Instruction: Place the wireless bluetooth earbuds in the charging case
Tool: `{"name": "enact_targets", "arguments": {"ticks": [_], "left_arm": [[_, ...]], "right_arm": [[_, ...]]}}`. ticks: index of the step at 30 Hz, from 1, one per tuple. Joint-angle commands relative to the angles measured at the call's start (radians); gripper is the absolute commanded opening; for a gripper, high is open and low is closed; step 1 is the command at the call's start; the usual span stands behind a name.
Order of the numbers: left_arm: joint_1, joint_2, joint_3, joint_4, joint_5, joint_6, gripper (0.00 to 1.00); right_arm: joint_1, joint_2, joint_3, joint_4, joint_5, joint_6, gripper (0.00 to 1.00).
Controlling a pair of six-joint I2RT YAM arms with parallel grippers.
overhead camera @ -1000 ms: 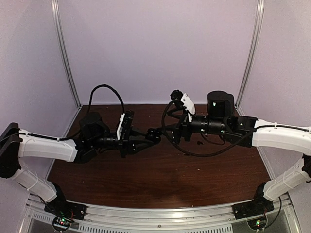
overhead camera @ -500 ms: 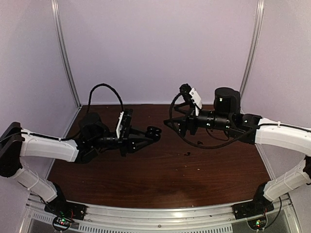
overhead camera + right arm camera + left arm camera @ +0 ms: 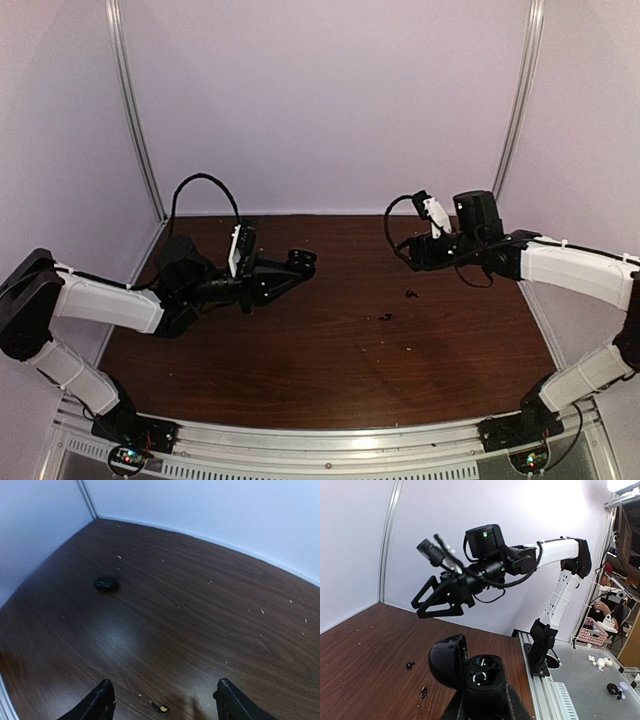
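Observation:
The charging case (image 3: 485, 672) is black and stands open, its lid (image 3: 448, 659) tipped back to the left and two empty sockets showing. My left gripper (image 3: 485, 702) is shut on its base and holds it above the table, left of centre (image 3: 300, 263). Two tiny black earbuds (image 3: 411, 294) (image 3: 385, 318) lie on the brown table; the left wrist view shows them to the left of the case (image 3: 410, 665) (image 3: 423, 692). My right gripper (image 3: 408, 254) hangs open over the right half, nothing between its fingers (image 3: 102, 702). One earbud (image 3: 159, 707) lies on the wood under its jaws.
A small black oval object (image 3: 106, 583) lies on the table (image 3: 300, 370) farther off in the right wrist view, near a wall. Pale crumbs are scattered over the wood. White walls with metal corner posts (image 3: 135, 110) enclose the back and sides.
My right arm has pulled back to the right, away from the left gripper and the case. The left gripper has shifted slightly left and back, still holding the open case.

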Motion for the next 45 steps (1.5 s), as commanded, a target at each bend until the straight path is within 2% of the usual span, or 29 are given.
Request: {"name": "enact_targets", "arguments": {"ticks": [1, 9, 19, 32, 45], "left_arm": [[0.015, 0.018, -0.003, 0.062, 0.003, -0.021, 0.00], [0.019, 0.015, -0.005, 0.048, 0.007, -0.015, 0.00], [0.020, 0.012, -0.008, 0.033, 0.005, -0.005, 0.00], [0.020, 0.017, -0.011, 0.038, 0.006, 0.000, 0.00], [0.021, 0.011, -0.028, 0.051, 0.006, -0.001, 0.00]], "right_arm": [[-0.030, 0.139, 0.089, -0.199, 0.177, -0.044, 0.67], [-0.033, 0.385, 0.289, -0.404, 0.303, -0.136, 0.64], [-0.056, 0.559, 0.394, -0.475, 0.231, -0.165, 0.61], [-0.096, 0.623, 0.374, -0.460, 0.229, -0.161, 0.59], [-0.125, 0.644, 0.338, -0.439, 0.128, -0.150, 0.48]]}}
